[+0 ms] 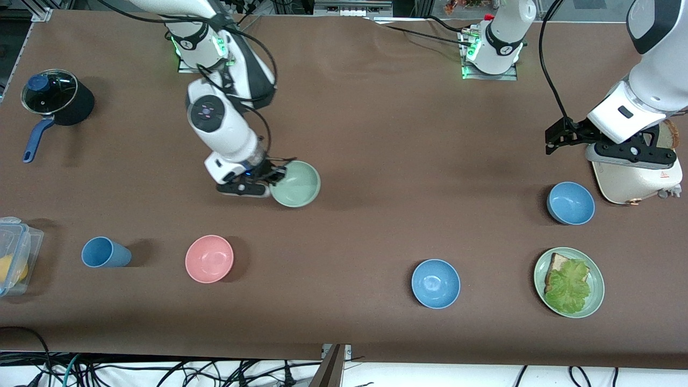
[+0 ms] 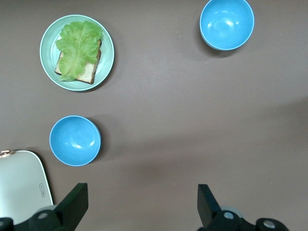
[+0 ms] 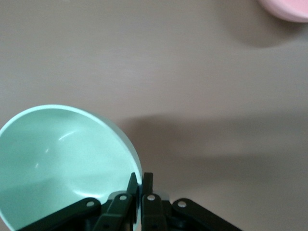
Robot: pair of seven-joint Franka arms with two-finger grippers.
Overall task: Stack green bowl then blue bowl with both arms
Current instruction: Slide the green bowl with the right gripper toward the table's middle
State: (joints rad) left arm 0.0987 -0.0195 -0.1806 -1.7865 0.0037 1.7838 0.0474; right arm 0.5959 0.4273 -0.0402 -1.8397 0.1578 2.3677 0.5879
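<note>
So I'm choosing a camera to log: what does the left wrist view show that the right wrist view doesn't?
Only the left wrist view: two blue bowls, the plate with bread and lettuce, and the open left pincer.
Only the right wrist view: the green bowl, its rim pinched by the right pincer, and the pink bowl's edge.
Both: the brown table.

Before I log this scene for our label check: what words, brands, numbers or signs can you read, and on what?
No text can be read as words.
A small red triangle sign on the left arm's hand: any wording is too small to read.
A small dark label on the white appliance below the left gripper: too blurred to read.
The bowls, cup, pot and plate show no writing.
</note>
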